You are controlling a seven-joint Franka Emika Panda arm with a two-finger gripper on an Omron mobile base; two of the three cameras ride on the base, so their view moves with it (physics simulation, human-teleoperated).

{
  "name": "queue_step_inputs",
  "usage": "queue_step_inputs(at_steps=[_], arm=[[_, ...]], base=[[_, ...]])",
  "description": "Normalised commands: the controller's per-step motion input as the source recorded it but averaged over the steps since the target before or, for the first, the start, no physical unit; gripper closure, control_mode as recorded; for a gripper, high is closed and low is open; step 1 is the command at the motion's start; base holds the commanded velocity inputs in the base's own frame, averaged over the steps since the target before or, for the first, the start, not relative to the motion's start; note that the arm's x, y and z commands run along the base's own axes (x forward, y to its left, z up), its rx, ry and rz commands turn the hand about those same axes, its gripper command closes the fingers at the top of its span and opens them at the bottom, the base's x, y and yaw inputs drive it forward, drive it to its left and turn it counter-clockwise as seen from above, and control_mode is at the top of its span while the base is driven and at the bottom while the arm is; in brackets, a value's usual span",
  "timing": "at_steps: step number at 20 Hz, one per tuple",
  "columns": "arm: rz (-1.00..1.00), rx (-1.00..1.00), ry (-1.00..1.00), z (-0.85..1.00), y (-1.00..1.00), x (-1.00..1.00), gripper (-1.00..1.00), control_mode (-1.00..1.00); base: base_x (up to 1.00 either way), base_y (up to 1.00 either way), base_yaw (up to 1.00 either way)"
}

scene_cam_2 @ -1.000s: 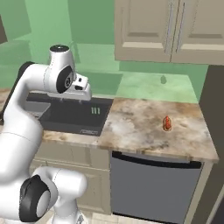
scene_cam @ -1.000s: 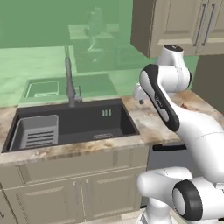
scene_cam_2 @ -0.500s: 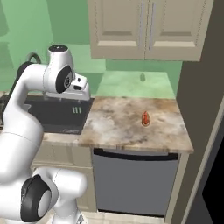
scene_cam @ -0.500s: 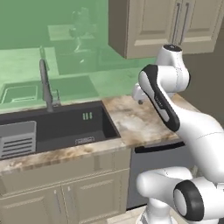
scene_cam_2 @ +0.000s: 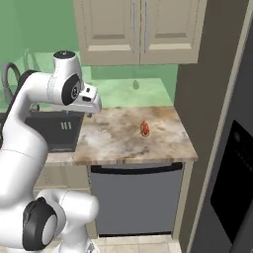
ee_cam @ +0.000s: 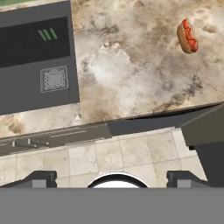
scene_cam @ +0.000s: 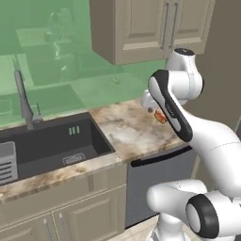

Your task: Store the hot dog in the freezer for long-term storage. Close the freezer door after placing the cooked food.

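Note:
The hot dog (scene_cam_2: 145,128), a small red sausage in a tan bun, lies on the marbled counter (scene_cam_2: 113,143) toward its right end. The arm hides part of the hot dog (scene_cam: 160,116) in the left base view. In the hand view the hot dog (ee_cam: 187,36) sits at the upper right. My gripper (ee_cam: 113,180) is open with nothing between its fingertips (ee_cam: 41,179). It hangs above the counter's left part near the sink, well left of the hot dog. The freezer door (scene_cam_2: 237,168), grey with a black dispenser panel, stands at the far right.
A dark sink (scene_cam: 52,141) with a faucet (scene_cam: 23,101) fills the counter's left part. A grey dishwasher front (scene_cam_2: 136,197) sits under the counter. Upper cabinets (scene_cam_2: 138,29) hang above, and a tall brown panel (scene_cam_2: 197,99) separates the counter from the refrigerator.
The whole scene has slid left in both base views: the base has driven right, bringing the refrigerator into view. The arm keeps its pose and the gripper stays open.

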Motion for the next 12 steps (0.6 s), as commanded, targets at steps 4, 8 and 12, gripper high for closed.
queue_step_inputs(at_steps=[4, 8, 12], arm=[[0.0, 0.0, 0.0, 0.0, 0.0, 0.0, -1.0, 1.0], [0.0, 0.0, 0.0, 0.0, 0.0, 0.0, -1.0, 1.0], [0.0, 0.0, 0.0, 0.0, 0.0, 0.0, -1.0, 1.0]], base=[[0.06, -0.2, -0.28], [0.13, -0.15, -0.21], [0.11, -0.1, -0.15]])
